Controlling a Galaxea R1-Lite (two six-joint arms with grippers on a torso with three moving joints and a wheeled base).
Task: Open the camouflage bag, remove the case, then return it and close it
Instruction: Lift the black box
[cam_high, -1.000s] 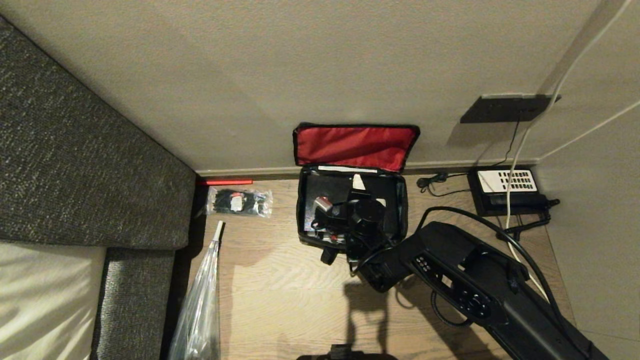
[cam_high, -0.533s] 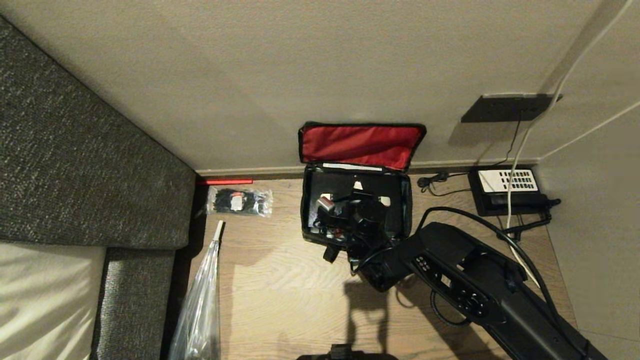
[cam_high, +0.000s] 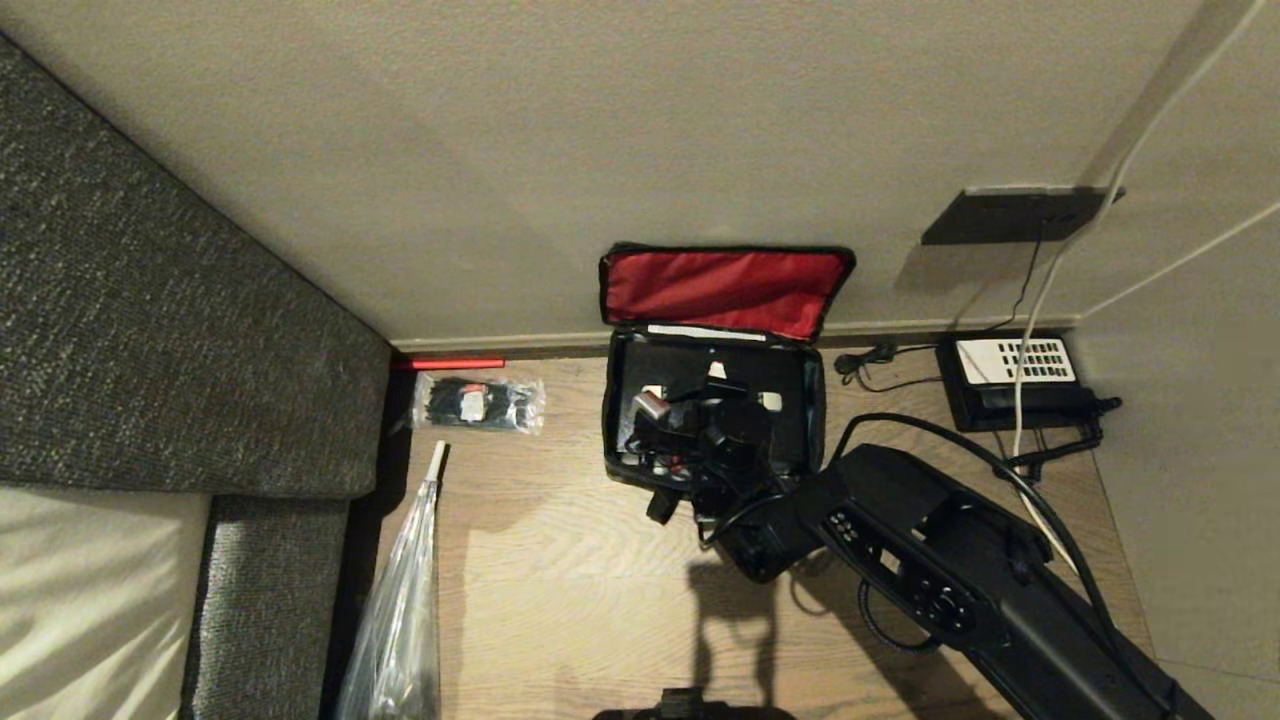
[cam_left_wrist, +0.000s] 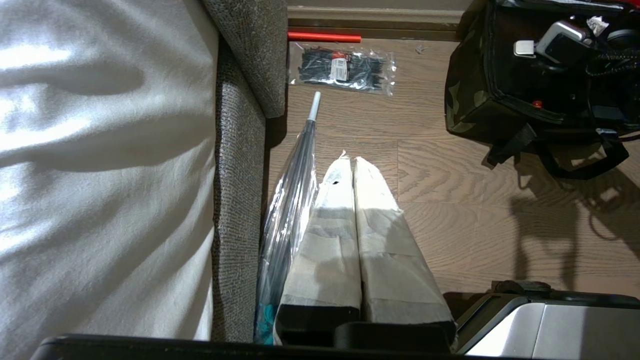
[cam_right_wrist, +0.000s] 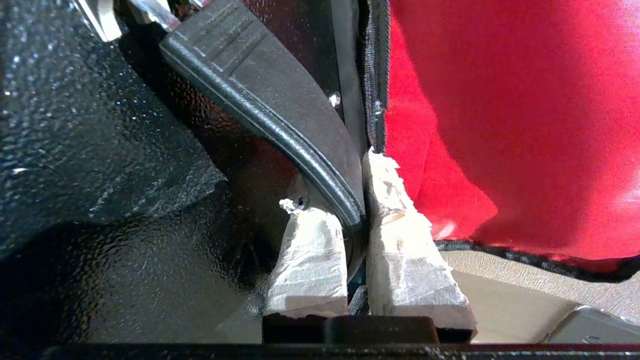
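Inside the open bag (cam_high: 815, 400), right hand (cam_right_wrist: 356, 220) clenched on the case (cam_right_wrist: 75, 125) handle (cam_right_wrist: 265, 105); left hand (cam_left_wrist: 354, 200) idle, closed on nothing. Removal step: next, lifting straight up past the lid (cam_high: 725, 290).

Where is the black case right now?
In the head view the case lies inside the open camouflage bag on the floor by the wall, right of the sofa, with the right claw shut on its handle.

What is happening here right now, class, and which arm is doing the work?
The camouflage bag sits open on the floor by the wall, red lid up. The right gripper reaches inside and is shut on the handle of the case, which lies in the bag. The left gripper is shut and parked beside the sofa.
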